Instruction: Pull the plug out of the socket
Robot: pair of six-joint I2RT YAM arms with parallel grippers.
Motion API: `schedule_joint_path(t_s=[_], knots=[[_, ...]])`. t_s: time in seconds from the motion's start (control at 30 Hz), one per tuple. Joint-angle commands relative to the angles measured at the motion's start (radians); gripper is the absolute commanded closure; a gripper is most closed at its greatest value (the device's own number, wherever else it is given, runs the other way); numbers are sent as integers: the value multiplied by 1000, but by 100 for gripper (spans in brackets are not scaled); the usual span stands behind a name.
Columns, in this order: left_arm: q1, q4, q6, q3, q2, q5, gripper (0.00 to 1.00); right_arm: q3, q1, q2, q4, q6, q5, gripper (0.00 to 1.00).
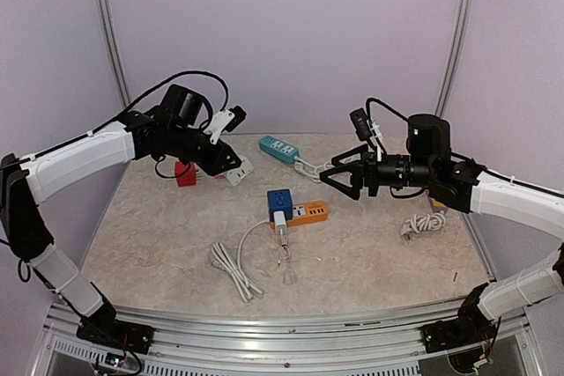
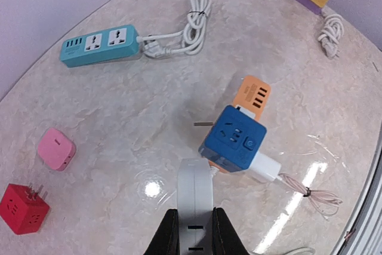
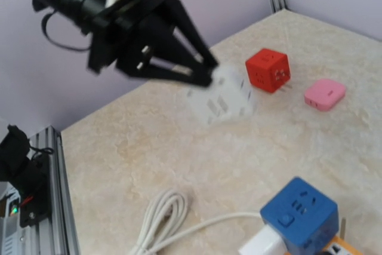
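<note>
Nearest the left wrist camera, the left gripper (image 2: 196, 231) is seen closed tightly on a white socket block (image 2: 195, 186). The block is held in the air above the left half of the worktop (image 1: 159, 235), and no plug is seen in it. The right gripper (image 1: 336, 175) hangs above the right half with its jaws wide apart and nothing between them.

The white plug (image 1: 279, 220) is seated in the side of the blue cube socket (image 1: 279, 199), near the middle of the worktop. The cube touches an orange strip (image 1: 310, 212).

This plug is judged to be the next target. Its body should be pinched, not its thin cable, and pulled straight along the pins. The cube looks light and may follow unless it is held down.
</note>
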Motion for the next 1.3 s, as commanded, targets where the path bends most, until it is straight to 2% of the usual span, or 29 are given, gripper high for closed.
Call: schedule_joint_path(t_s=[0.0,0.1,0.2,0.27,0.43,0.77,1.03,1.27], knots=[[23,-45,51,-16,51,-171,100,-34,-6,-36,-37,-12,21,12],[24,-13,114,-18,97,-241,92,-42,-7,-44,-43,-13,26,12],[32,4,156,12,161,-352,96,-48,-7,-48,-49,-16,29,11],[45,-1,170,43,223,-378,100,-54,-7,-48,-51,-16,30,11],[56,24,208,78,345,-443,100,-65,-7,-60,-54,-16,32,11],[59,267,288,22,429,-640,100,-82,-7,-77,-72,-20,41,11],[52,394,343,-38,445,-671,100,-85,-6,-76,-72,-16,46,9],[38,448,349,-67,466,-678,94,-87,-7,-74,-73,-13,35,9]])
